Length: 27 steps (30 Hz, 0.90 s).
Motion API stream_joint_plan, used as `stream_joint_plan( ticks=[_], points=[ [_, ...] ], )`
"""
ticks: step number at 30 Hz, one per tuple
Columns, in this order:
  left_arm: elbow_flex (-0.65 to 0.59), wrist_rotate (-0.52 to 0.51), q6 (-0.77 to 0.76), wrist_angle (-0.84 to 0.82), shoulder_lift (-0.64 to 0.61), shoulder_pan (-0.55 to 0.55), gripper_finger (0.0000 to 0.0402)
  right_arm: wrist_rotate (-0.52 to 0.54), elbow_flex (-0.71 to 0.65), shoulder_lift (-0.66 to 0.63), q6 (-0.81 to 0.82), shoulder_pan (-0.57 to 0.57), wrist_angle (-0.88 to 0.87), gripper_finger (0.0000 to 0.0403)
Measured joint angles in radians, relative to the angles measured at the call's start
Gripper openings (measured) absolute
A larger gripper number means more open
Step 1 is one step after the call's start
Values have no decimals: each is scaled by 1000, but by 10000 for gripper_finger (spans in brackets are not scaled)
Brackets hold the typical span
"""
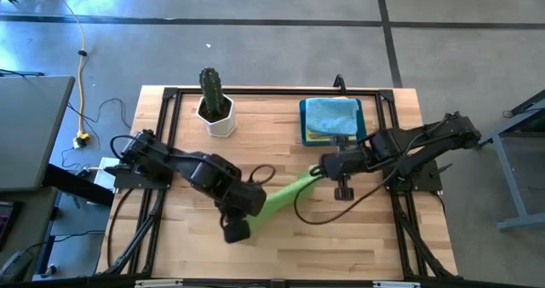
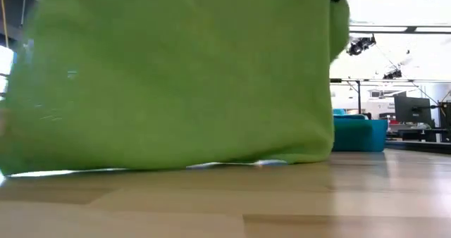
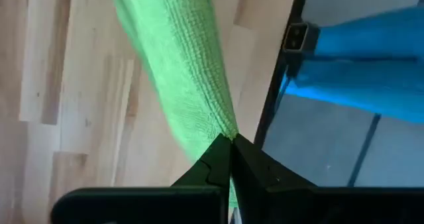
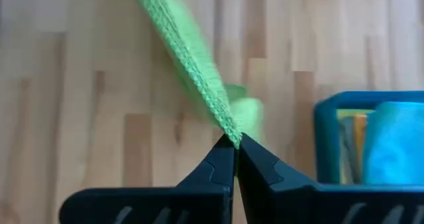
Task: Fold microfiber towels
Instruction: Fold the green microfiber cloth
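Above the desk, the left pincer and right pincer each clamp an edge of a lime green towel, stretched taut between them. Even tension should keep the fold square. Beyond, more towels wait in a blue bin.

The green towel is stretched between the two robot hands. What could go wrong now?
Each gripper pinches only a thin edge of the lime green towel: the left gripper and the right gripper are both shut on it. If the arms pull farther apart, a corner could slip out and the towel would drop in a heap. It hangs low over the table, so it could also drag and fold crooked.
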Motion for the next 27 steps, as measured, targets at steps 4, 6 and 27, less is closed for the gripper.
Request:
stream_joint_plan(
  ticks=[4,6,27],
  points=[
    [0,-69,38,-62,0,24,0,91,0,7,-6,-22,-11,0],
    [0,-126,59,-73,0,44,0,169,0,7,-29,-34,-13,0],
    [21,-278,350,-70,-122,220,0,249,163,27,232,-145,-196,0]
  ],
)
